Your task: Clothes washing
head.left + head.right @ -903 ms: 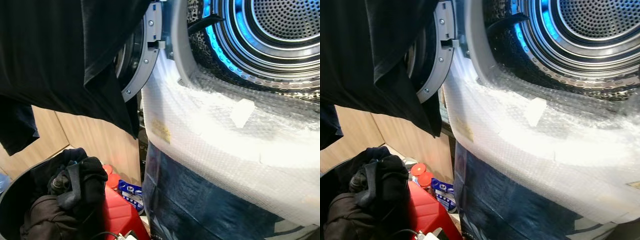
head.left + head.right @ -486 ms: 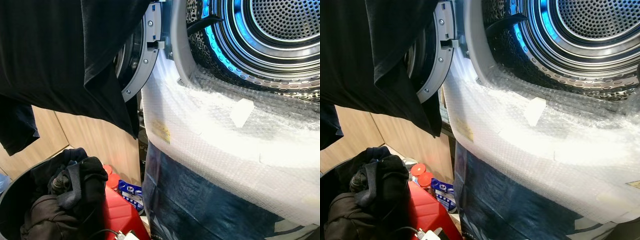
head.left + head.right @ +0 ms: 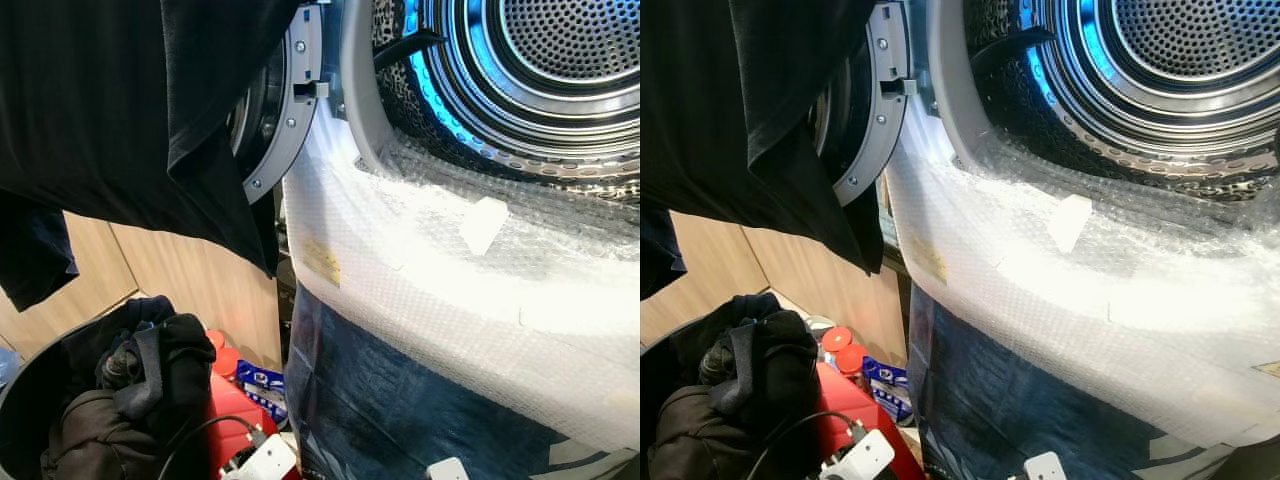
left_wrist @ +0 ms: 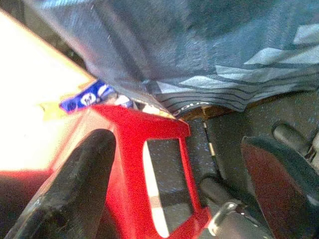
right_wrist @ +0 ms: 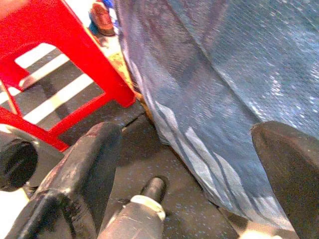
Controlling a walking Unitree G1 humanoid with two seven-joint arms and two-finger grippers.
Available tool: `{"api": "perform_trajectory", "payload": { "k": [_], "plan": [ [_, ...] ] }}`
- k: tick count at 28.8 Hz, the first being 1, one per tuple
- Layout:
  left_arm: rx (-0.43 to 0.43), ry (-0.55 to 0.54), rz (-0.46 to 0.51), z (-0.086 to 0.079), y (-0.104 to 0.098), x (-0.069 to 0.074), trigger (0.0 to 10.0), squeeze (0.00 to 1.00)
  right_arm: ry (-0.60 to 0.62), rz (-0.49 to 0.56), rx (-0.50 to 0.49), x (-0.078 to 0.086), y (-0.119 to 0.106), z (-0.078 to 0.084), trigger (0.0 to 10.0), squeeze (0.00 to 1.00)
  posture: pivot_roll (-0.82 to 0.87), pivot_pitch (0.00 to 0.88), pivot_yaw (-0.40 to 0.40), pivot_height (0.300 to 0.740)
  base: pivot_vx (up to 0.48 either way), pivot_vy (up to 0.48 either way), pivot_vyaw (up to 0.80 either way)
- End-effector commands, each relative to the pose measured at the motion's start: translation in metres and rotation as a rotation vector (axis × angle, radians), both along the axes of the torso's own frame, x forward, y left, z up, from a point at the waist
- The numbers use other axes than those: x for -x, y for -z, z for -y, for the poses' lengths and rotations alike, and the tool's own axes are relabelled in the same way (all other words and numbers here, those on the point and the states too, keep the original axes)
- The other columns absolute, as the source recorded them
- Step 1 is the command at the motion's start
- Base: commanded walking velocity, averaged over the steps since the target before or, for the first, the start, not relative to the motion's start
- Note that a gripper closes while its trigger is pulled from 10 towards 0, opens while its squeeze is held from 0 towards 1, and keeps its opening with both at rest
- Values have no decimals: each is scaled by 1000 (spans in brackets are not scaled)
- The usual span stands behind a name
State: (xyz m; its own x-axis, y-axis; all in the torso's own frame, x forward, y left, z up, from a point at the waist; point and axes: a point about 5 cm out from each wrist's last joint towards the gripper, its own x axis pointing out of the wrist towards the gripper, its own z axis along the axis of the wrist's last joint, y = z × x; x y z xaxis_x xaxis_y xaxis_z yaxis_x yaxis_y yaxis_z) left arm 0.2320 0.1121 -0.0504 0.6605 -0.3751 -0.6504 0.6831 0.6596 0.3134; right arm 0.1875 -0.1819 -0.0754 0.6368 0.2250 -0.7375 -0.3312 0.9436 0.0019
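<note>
1. The left gripper (image 4: pixel 174 194) has its fingers (image 4: pixel 70 189) spread wide and holds nothing; a red stool (image 4: pixel 149 164) stands beyond them.
2. The right gripper (image 5: pixel 189 179) is likewise wide open and empty, over dark floor (image 5: pixel 144 134) beside the blue-wrapped washer front (image 5: pixel 224 84).
3. The washing machine drum (image 3: pixel 540 70) opens at 1 o'clock, its axis running into the machine.
4. Dark clothes (image 3: pixel 120 390) fill a basket (image 3: pixel 25 385) at 7 o'clock.
5. The yellow label (image 3: pixel 322 262) on the bubble wrap (image 3: pixel 440 270) is unreadable.

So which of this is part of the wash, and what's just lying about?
For the job:
washer drum, open and lit blue
washer door, swung open
black garment hanging in front of the door
dark clothes heaped in the basket
left gripper and right gripper, both open, low near the floor

Lying about:
red stool
bubble wrap on the washer front
red-capped bottles
</note>
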Motion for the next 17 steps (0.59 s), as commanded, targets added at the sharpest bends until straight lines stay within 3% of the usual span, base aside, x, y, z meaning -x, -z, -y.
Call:
{"api": "perform_trajectory", "payload": {
  "k": [1, 7, 17],
  "plan": [
    [-14, 35, 0, 2, 0, 0, 10000, 0, -10, 27, -14, -5, -4, 0, 10000, 0, -42, 0, 24, 740, 0, 0, 0],
    [1, 86, 29, 13, -8, -9, 10000, 0, -43, 49, -39, -6, -6, -1, 10000, 0, -51, 0, 31, 740, 0, 0, 0],
    [-2, 218, 38, 29, -14, -13, 10000, 0, -99, 82, -90, -7, -10, -4, 10000, 0, -62, 0, 43, 740, 0, 0, 0]
  ]
}}
